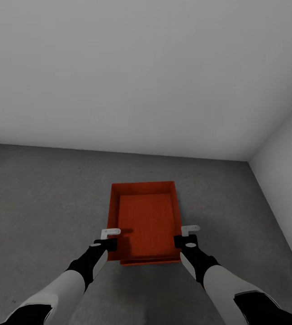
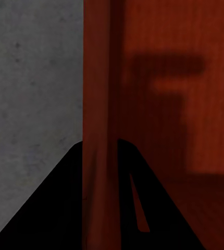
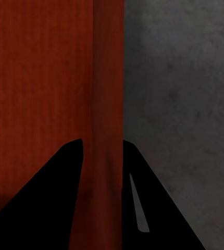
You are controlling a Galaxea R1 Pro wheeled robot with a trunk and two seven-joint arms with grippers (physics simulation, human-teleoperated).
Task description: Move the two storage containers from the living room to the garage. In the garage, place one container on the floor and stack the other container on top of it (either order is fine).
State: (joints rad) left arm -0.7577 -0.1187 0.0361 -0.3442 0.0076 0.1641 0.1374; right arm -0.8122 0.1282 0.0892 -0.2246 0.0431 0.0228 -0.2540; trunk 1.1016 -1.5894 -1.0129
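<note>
Red-orange storage container [image 1: 144,221] sits over the dark grey concrete floor [image 1: 42,198] near the garage's pale corner walls [image 1: 141,67], with a second red edge [image 1: 150,262] peeking out under its near side (looks like the other container beneath, can't confirm). Left hand [image 1: 110,239] grips the left wall [image 2: 97,104], a finger on each side of it. Right hand [image 1: 187,235] clamps the right wall [image 3: 109,94] the same way.
</note>
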